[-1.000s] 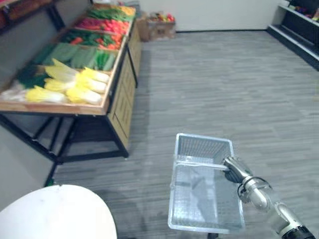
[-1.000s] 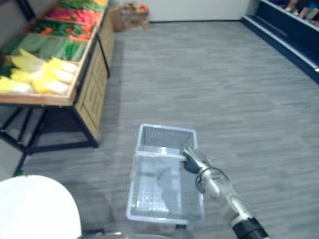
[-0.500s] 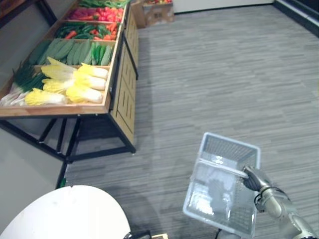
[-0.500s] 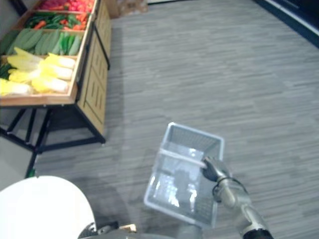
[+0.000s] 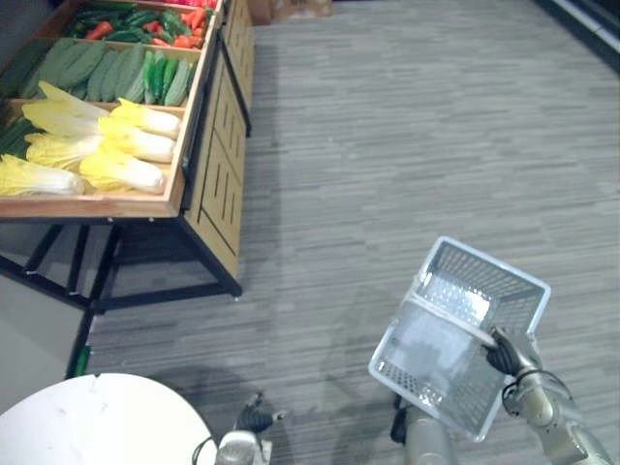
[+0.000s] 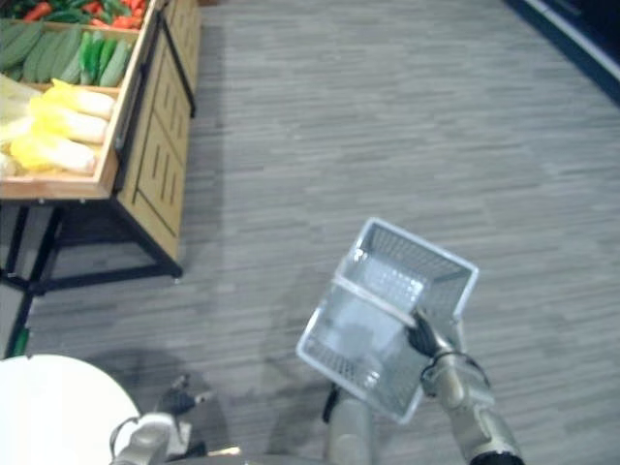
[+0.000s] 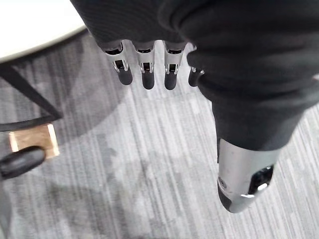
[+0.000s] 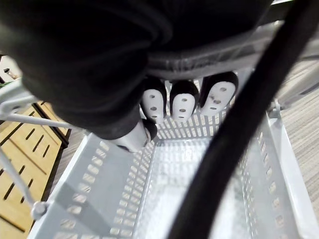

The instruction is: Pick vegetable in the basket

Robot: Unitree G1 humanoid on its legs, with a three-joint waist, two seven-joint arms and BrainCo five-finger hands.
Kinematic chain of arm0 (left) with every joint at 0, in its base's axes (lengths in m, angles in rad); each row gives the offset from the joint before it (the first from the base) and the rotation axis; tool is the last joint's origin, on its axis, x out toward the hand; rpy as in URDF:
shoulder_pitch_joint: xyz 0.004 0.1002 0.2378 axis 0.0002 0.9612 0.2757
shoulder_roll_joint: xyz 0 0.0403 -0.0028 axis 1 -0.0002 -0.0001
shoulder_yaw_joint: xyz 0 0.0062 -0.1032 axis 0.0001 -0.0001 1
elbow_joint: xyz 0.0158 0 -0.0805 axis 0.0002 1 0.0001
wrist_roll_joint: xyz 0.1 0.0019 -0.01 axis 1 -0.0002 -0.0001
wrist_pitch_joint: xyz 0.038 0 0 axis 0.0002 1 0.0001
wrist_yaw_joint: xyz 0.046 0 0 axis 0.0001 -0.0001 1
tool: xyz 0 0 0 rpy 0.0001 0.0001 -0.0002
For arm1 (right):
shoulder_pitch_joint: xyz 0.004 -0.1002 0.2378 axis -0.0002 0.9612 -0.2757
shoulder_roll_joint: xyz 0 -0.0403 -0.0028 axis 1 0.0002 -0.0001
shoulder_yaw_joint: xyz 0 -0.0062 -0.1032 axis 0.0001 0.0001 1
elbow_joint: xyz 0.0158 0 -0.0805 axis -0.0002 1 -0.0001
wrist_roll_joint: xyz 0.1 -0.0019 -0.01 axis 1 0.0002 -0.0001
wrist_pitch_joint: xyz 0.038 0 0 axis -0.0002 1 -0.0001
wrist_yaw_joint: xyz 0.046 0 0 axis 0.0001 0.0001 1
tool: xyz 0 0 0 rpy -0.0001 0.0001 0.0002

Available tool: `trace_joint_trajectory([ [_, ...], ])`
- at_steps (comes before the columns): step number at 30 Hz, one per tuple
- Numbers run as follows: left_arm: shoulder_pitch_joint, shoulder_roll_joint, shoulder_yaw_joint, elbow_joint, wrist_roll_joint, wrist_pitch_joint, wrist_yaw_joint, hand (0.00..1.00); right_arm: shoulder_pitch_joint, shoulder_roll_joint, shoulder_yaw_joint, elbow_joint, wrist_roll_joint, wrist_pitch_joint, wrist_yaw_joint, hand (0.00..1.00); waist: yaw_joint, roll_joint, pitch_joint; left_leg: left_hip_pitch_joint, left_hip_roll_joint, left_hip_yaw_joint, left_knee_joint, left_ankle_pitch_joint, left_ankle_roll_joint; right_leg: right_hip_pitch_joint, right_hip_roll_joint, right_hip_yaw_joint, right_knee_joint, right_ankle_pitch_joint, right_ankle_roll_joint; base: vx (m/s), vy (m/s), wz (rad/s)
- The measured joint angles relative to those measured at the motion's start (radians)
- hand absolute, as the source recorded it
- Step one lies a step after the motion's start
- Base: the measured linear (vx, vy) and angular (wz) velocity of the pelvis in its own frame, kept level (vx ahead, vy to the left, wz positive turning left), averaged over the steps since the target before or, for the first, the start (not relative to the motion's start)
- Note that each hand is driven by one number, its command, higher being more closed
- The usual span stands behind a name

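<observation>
A pale grey plastic basket (image 5: 436, 339) hangs tilted above the floor at the lower right, and it is empty inside (image 8: 199, 174). My right hand (image 5: 506, 354) is shut on its thin handle (image 5: 450, 315), with the fingers (image 8: 183, 102) curled round the bar. The vegetables lie on a wooden stand (image 5: 208, 184) at the upper left: yellow napa cabbages (image 5: 97, 155), green cucumbers (image 5: 160, 77) and red and green peppers (image 5: 145, 17) behind them. My left hand (image 5: 254, 418) hangs low at the bottom, fingers (image 7: 144, 74) straight over the floor, holding nothing.
A round white table (image 5: 97, 426) fills the lower left corner, close to my left hand. The stand rests on black metal legs (image 5: 102, 281). Grey striped carpet (image 5: 407, 145) stretches open between the stand and the basket.
The camera has swung down and right, so the stand sits further left. The basket has turned and tilted in my right hand. My left hand has come into view at the bottom.
</observation>
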Motion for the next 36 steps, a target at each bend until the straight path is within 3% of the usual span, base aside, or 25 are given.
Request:
trace_joint_trajectory([
  [2,0.001,-0.007,0.0,0.01,0.001,-0.005,0.001,0.0,-0.018,-0.006,-0.005,0.0,0.002,0.012,-0.001,1.0,-0.001,0.008,0.0,-0.029,0.034,-0.035,0.121,0.073,-0.033,-0.007,-0.008,-0.013,0.138,-0.127,-0.006,0.43,-0.353,0.04],
  [4,0.018,-0.019,0.001,0.02,0.001,-0.002,0.001,0.0,0.006,-0.027,-0.004,-0.004,0.003,0.009,0.0,1.0,-0.002,0.01,-0.001,-0.103,0.075,-0.072,0.337,0.136,-0.048,0.047,-0.013,-0.038,0.17,-0.193,-0.006,0.42,-0.315,0.33],
  [7,0.074,-0.032,0.029,0.019,-0.004,0.006,-0.004,0.0,0.04,-0.049,0.012,-0.004,0.005,0.009,0.002,1.0,0.004,0.004,0.003,-0.248,0.155,-0.094,0.653,0.408,-0.05,0.16,-0.002,-0.066,0.146,-0.267,-0.025,0.42,-0.218,0.27],
  [8,0.073,-0.029,0.045,0.019,0.0,0.005,-0.007,0.0,0.042,-0.065,0.017,-0.004,0.005,0.012,0.005,1.0,0.011,0.011,0.002,-0.318,0.179,-0.082,0.785,0.345,-0.041,0.205,0.015,-0.069,0.113,-0.282,-0.035,0.39,-0.087,0.15],
  [10,0.071,-0.028,0.065,0.016,0.001,0.003,-0.006,0.0,0.042,-0.081,0.022,-0.003,0.005,0.014,0.006,1.0,0.028,0.014,0.001,-0.388,0.172,-0.058,0.881,0.242,-0.023,0.269,0.027,-0.07,0.061,-0.285,-0.034,0.37,-0.056,0.03],
  [12,0.086,-0.021,0.096,0.018,0.001,0.004,-0.005,0.0,0.037,-0.1,0.029,-0.004,0.011,0.011,0.006,1.0,0.041,0.013,0.002,-0.482,0.13,0.004,0.851,0.148,0.03,0.38,0.036,-0.092,-0.026,-0.285,-0.029,0.41,0.042,-0.02],
  [13,0.098,-0.02,0.096,0.02,0.002,0.005,-0.007,0.0,0.032,-0.109,0.033,-0.004,0.024,0.009,0.006,1.0,0.053,0.013,0.002,-0.51,0.11,0.027,0.779,0.133,0.042,0.404,0.036,-0.092,-0.045,-0.275,-0.009,0.32,0.088,-0.18],
  [14,0.113,-0.022,0.1,0.019,0.001,0.005,-0.009,0.0,0.022,-0.11,0.032,-0.003,0.027,0.007,0.006,1.0,0.057,0.013,0.002,-0.534,0.087,0.053,0.672,0.131,0.043,0.427,0.036,-0.092,-0.065,-0.265,0.013,0.34,0.15,-0.18],
  [15,0.124,-0.026,0.106,0.018,0.003,0.003,-0.011,0.0,0.014,-0.11,0.032,-0.002,0.041,0.005,0.006,1.0,0.058,0.014,0.001,-0.544,0.043,0.073,0.448,0.152,0.049,0.448,0.033,-0.104,-0.088,-0.259,0.035,0.28,0.127,-0.09],
  [16,0.128,-0.028,0.106,0.02,0.007,0.006,-0.013,0.0,0.01,-0.111,0.033,-0.002,0.045,0.002,0.006,1.0,0.058,0.016,0.0,-0.543,0.02,0.081,0.321,0.188,0.055,0.461,0.032,-0.109,-0.1,-0.259,0.051,0.44,0.246,-0.03],
  [17,0.144,-0.034,0.106,0.02,0.02,0.007,-0.013,0.0,0.01,-0.114,0.033,0.002,0.048,-0.008,0.006,1.0,0.057,0.029,-0.008,-0.543,-0.01,0.082,0.106,0.278,0.052,0.482,0.036,-0.113,-0.119,-0.265,0.083,0.23,0.146,-0.04],
  [18,0.152,-0.039,0.107,0.02,0.023,0.005,-0.013,0.0,0.011,-0.117,0.034,0.005,0.053,-0.012,0.006,1.0,0.058,0.041,-0.015,-0.547,-0.012,0.079,0.047,0.298,0.052,0.494,0.043,-0.112,-0.125,-0.273,0.1,0.48,0.332,-0.05],
  [19,0.159,-0.04,0.115,0.021,0.025,0.005,-0.013,0.0,0.008,-0.111,0.043,0.021,0.058,-0.014,0.006,1.0,0.063,0.056,-0.025,-0.558,-0.008,0.079,0.069,0.373,0.118,0.524,0.043,-0.108,-0.133,-0.29,0.118,0.4,0.268,0.04],
  [20,0.157,-0.034,0.117,0.016,0.033,0.004,-0.013,0.0,0.005,-0.107,0.068,0.034,0.062,-0.015,0.007,1.0,0.069,0.027,-0.029,-0.571,-0.037,0.088,0.122,0.328,0.155,0.545,0.02,-0.103,-0.154,-0.291,0.121,0.47,0.308,0.08],
  [23,0.158,-0.023,0.159,0.015,0.04,0.005,-0.015,0.0,-0.044,-0.111,0.119,0.058,0.058,-0.017,0.023,1.0,0.086,-0.003,-0.026,-0.597,-0.055,0.089,0.294,0.195,0.192,0.587,-0.015,-0.057,-0.166,-0.243,0.146,0.36,0.166,0.04],
  [25,0.176,-0.026,0.164,0.024,0.04,0.013,-0.015,0.0,-0.069,-0.104,0.147,0.078,0.058,-0.022,0.032,1.0,0.105,-0.013,-0.027,-0.544,-0.062,0.11,0.318,0.14,0.207,0.568,-0.058,-0.018,-0.041,-0.241,0.149,0.36,0.208,-0.21],
  [27,0.195,-0.016,0.147,0.03,0.04,0.018,-0.014,0.0,-0.066,-0.087,0.156,0.078,0.058,-0.039,0.032,1.0,0.108,-0.036,-0.031,-0.457,-0.104,0.133,0.255,0.12,0.204,0.448,-0.148,0.054,0.283,-0.215,0.181,0.39,0.23,-0.15],
  [28,0.205,0.006,0.118,0.031,0.04,0.02,-0.013,0.0,-0.063,-0.058,0.159,0.08,0.054,-0.041,0.032,1.0,0.106,-0.067,-0.031,-0.401,-0.135,0.14,0.216,0.112,0.212,0.335,-0.199,0.141,0.515,-0.11,0.186,0.25,0.105,0.05],
  [29,0.206,0.017,0.095,0.031,0.04,0.024,-0.013,0.0,-0.058,-0.036,0.16,0.086,0.052,-0.042,0.032,1.0,0.102,-0.083,-0.027,-0.363,-0.143,0.138,0.202,0.104,0.222,0.262,-0.21,0.2,0.654,-0.02,0.192,0.31,0.077,0.14],
  [30,0.205,0.036,0.07,0.031,0.039,0.027,-0.014,0.0,-0.068,-0.02,0.159,0.107,0.041,-0.042,0.025,1.0,0.102,-0.092,-0.024,-0.316,-0.144,0.13,0.191,0.097,0.233,0.189,-0.22,0.225,0.816,-0.028,0.169,0.33,0.02,0.24],
  [31,0.203,0.04,0.055,0.03,0.039,0.028,-0.013,0.0,-0.07,-0.03,0.159,0.108,0.038,-0.046,0.029,1.0,0.101,-0.09,-0.023,-0.276,-0.145,0.116,0.179,0.095,0.235,0.154,-0.224,0.208,0.894,-0.062,0.116,0.34,0.001,0.4],
  [33,0.194,0.045,0.043,0.023,0.037,0.026,-0.014,0.0,-0.057,-0.03,0.156,0.109,0.031,-0.046,0.029,1.0,0.076,-0.081,-0.022,-0.203,-0.147,0.054,0.138,0.097,0.233,0.122,-0.23,0.126,0.915,-0.13,0.04,0.37,-0.037,0.75],
  [34,0.191,0.045,0.043,0.017,0.035,0.026,-0.014,0.0,-0.054,-0.028,0.156,0.109,0.031,-0.044,0.029,1.0,0.074,-0.081,-0.022,-0.19,-0.147,0.044,0.132,0.097,0.232,0.111,-0.23,0.116,0.893,-0.15,0.038,0.36,-0.084,0.86],
  [36,0.167,0.029,0.042,0.013,0.027,0.025,-0.015,0.0,-0.039,-0.027,0.133,0.113,0.033,-0.028,0.029,1.0,0.062,-0.076,-0.018,-0.167,-0.138,-0.019,0.124,0.097,0.232,0.089,-0.211,0.088,0.659,-0.209,0.045,0.3,-0.177,0.83],
])
